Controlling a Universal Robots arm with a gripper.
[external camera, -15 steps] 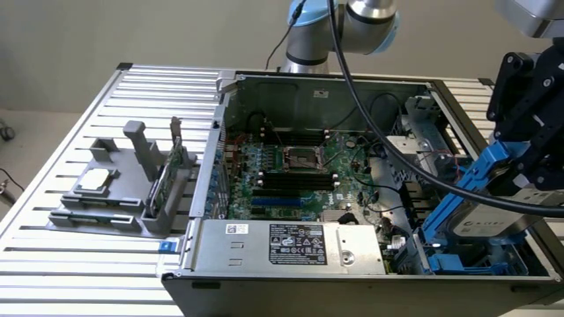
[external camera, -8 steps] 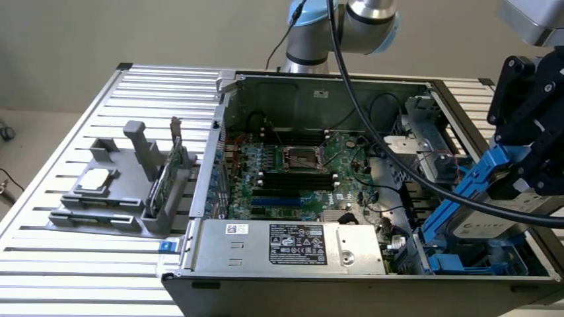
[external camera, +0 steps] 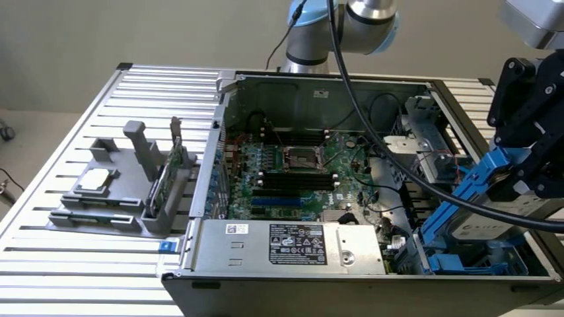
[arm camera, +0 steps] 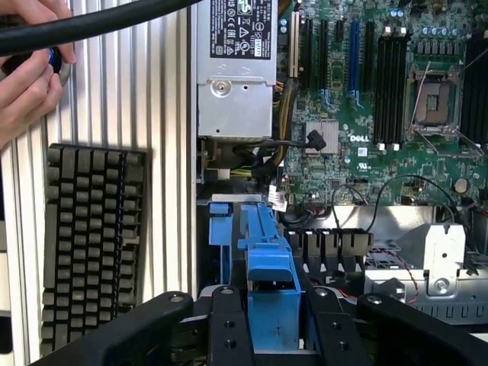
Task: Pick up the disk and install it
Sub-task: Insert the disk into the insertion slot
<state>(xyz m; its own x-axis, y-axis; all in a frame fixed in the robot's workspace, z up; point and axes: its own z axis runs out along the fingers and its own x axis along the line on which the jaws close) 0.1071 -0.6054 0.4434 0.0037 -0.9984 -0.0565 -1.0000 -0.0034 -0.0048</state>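
The disk (external camera: 483,228), a silver-grey drive with a white label in a bright blue carrier, hangs tilted over the drive bay (external camera: 493,257) at the open computer case's near corner, on the exterior view's right. My gripper (external camera: 527,177) is shut on its upper end, with the black fingers clamping the blue frame. In the wrist view the blue carrier (arm camera: 268,271) sticks out between my gripper (arm camera: 279,329) fingers (arm camera: 229,328), pointing toward the bay's blue brackets (arm camera: 221,225). The drive's metal body is hidden there.
The open case holds a motherboard (external camera: 291,165) and a silver power supply (external camera: 291,244). A thick black cable (external camera: 379,132) crosses above the case. A grey fixture (external camera: 115,191) with a small chip stands on the slatted table. A keyboard (arm camera: 91,244) and a person's hand (arm camera: 27,76) lie beside the case.
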